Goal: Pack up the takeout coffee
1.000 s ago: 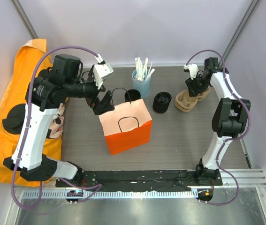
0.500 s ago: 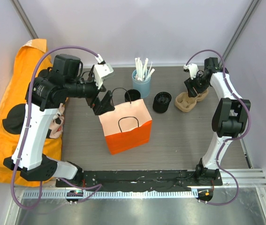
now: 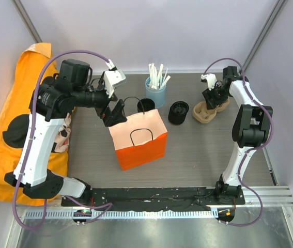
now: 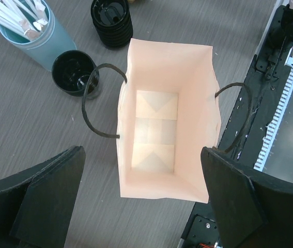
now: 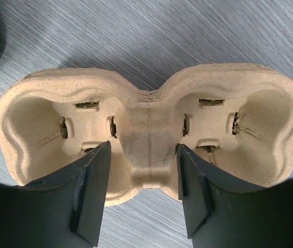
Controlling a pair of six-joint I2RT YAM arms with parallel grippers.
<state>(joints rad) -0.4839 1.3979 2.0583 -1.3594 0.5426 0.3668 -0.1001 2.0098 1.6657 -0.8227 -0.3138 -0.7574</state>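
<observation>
An orange paper bag (image 3: 138, 139) stands open at the table's middle; its empty pale inside shows in the left wrist view (image 4: 156, 129). My left gripper (image 3: 114, 113) hovers open above the bag's left rear edge, its fingers wide on both sides of the bag mouth (image 4: 141, 152). A brown pulp cup carrier (image 3: 203, 113) lies at the right rear. My right gripper (image 3: 212, 98) is over it, open, with its fingertips (image 5: 97, 170) down on either side of the carrier's middle ridge (image 5: 149, 129). A black cup (image 3: 145, 106) stands behind the bag.
A stack of black lids (image 3: 178, 112) sits between the bag and the carrier. A blue cup of white stirrers (image 3: 155, 89) stands at the back. An orange cloth (image 3: 12, 134) is heaped along the left side. A black rail (image 3: 156, 195) runs along the near edge.
My right gripper has lowered slightly over the carrier. The left arm and the bag have not moved.
</observation>
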